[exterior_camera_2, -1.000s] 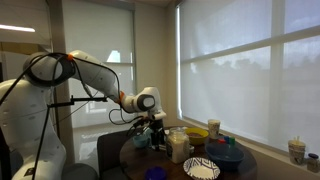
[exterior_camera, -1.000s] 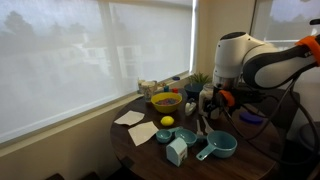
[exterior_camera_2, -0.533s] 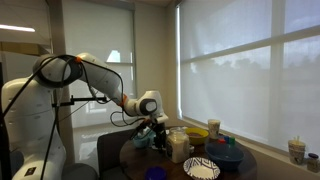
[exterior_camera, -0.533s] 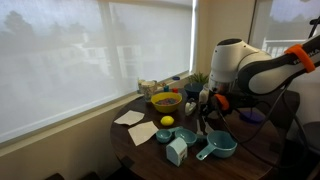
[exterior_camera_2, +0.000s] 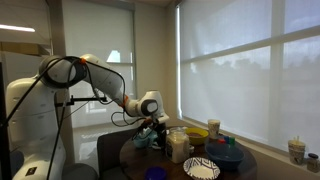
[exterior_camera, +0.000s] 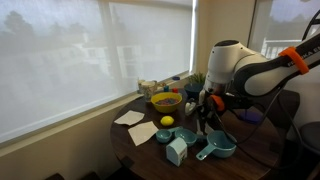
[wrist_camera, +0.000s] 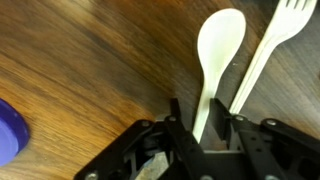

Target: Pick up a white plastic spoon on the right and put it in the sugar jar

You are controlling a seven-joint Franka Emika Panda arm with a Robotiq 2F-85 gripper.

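Observation:
In the wrist view the white plastic spoon [wrist_camera: 220, 35] lies on the wooden table, bowl end away from me, its handle running down between my fingers. My gripper [wrist_camera: 198, 101] straddles that handle with the jaws narrowed close to it; a thin strip of wood still shows beside the handle. A white plastic fork [wrist_camera: 285, 25] lies just right of the spoon, outside the jaws. In both exterior views the gripper [exterior_camera: 205, 116] [exterior_camera_2: 155, 128] is down at the tabletop. The sugar jar [exterior_camera_2: 179, 147], clear with whitish contents, stands close to the gripper.
A yellow bowl [exterior_camera: 166, 101], a lemon [exterior_camera: 167, 121], teal measuring cups [exterior_camera: 215, 147] and white napkins [exterior_camera: 131, 118] crowd the round wooden table [exterior_camera: 150, 162]. A striped plate [exterior_camera_2: 201, 168] sits near its edge. A blue object [wrist_camera: 8, 130] shows at the wrist view's left edge.
The arm has lowered a little toward the table. No earlier wrist frame shows how the jaws stood before.

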